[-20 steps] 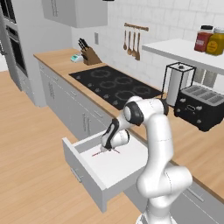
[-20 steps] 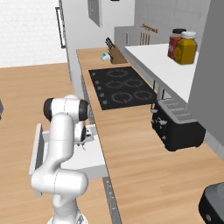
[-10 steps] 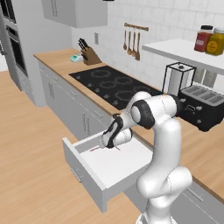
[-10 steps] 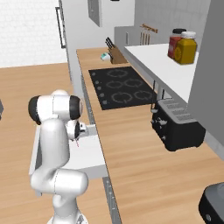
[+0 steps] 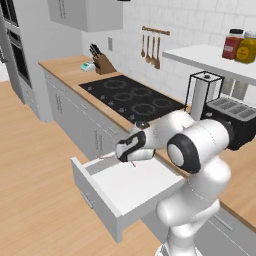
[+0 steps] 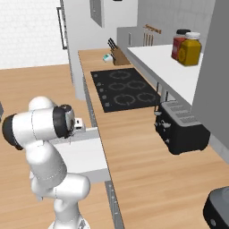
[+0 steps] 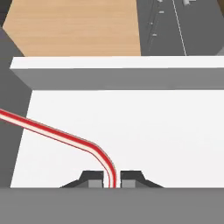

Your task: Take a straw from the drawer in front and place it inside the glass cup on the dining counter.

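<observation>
The drawer (image 5: 102, 197) stands pulled out under the wooden worktop, and its white interior (image 7: 153, 122) lies under my hand. My gripper (image 5: 129, 150) hangs low over the drawer's back left part, shut on the straw (image 5: 107, 156). In the hand view the straw (image 7: 52, 130), red with a pale stripe, runs up from between my gripper (image 7: 111, 179) fingertips, bends and reaches left past the drawer's side wall. In the right base view my hand (image 6: 77, 124) sits above the drawer (image 6: 85, 154). The glass cup and the dining counter are out of view.
A black hob (image 5: 132, 97) is set in the worktop behind the drawer, with a knife block (image 5: 102, 62) at its far end. A black toaster (image 5: 235, 117) stands to the right. Grey cabinet doors (image 5: 65, 107) line the left, with open wooden floor (image 5: 35, 200) in front.
The jaws have closed tight on the straw. The arm's elbow has swung round and the hand has risen a little, lifting the straw off the drawer floor.
</observation>
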